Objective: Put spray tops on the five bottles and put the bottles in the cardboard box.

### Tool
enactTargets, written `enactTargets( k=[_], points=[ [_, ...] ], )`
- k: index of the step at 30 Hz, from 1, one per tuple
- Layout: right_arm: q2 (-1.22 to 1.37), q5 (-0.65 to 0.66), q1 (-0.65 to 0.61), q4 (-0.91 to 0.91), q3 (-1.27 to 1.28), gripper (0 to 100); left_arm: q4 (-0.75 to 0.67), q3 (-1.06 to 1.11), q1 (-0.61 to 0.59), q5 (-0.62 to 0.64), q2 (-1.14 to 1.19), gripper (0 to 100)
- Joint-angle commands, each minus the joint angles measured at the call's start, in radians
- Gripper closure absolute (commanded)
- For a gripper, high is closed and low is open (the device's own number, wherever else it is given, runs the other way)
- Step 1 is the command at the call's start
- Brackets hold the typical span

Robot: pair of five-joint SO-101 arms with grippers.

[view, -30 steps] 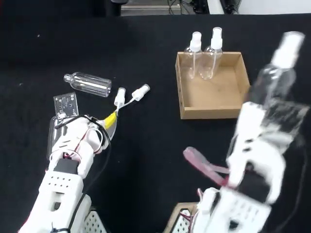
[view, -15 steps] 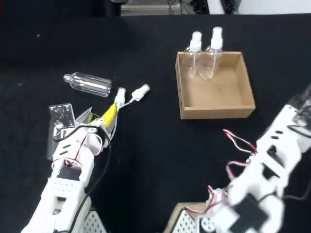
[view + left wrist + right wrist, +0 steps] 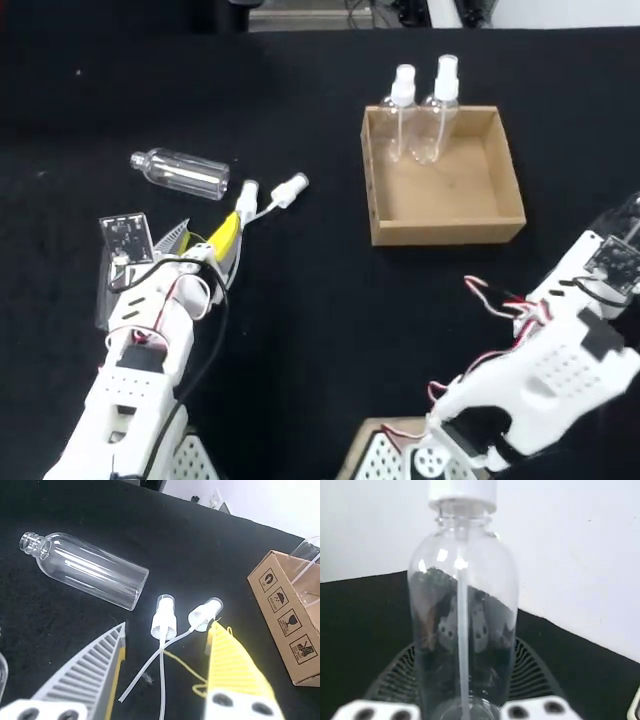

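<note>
Black tabletop, seen from above: left pincer (image 3: 205, 238) spread, two loose spray tops (image 3: 268, 196) just past its tips, uncapped bottle (image 3: 180, 172) beyond; cardboard box (image 3: 447, 233) well aside holds two capped bottles (image 3: 420, 130). Left wrist: both tops lie between the spread fingertips. Right wrist: right pincer (image 3: 462, 690) pinches a held bottle (image 3: 462, 615), white top on

We look down on a table (image 3: 300, 330) draped in black cloth that spreads across almost the whole high view. Beyond its far edge, at 12 o'clock, we make out a narrow strip of grey floor (image 3: 300, 18) with dark cables (image 3: 375, 12) lying on it. At 1 o'clock there is a pale patch (image 3: 560, 12) we cannot identify. In both wrist views we find a plain white wall (image 3: 570, 555) rising behind the black cloth. The light is soft and even.
</note>
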Motion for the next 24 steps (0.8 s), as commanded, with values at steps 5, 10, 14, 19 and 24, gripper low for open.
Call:
enactTargets(
  k=[5, 10, 14, 19, 24],
  points=[
    [0.243, 0.008, 0.028, -0.158, -0.243, 98.7, -0.020, 0.024, -0.001, 0.006, -0.017, 75],
    [0.369, 0.008, 0.032, -0.187, -0.358, 98.7, -0.020, 0.024, -0.001, 0.006, -0.017, 75],
    [0.456, 0.008, 0.032, -0.190, -0.423, 98.6, -0.020, 0.024, -0.001, 0.006, -0.017, 75],
    [0.521, 0.008, 0.032, -0.190, -0.455, 98.6, -0.020, 0.024, -0.001, 0.006, -0.017, 75],
    [0.572, 0.008, 0.031, -0.192, -0.456, 98.6, -0.020, 0.024, -0.001, 0.006, -0.017, 75]
  ],
)
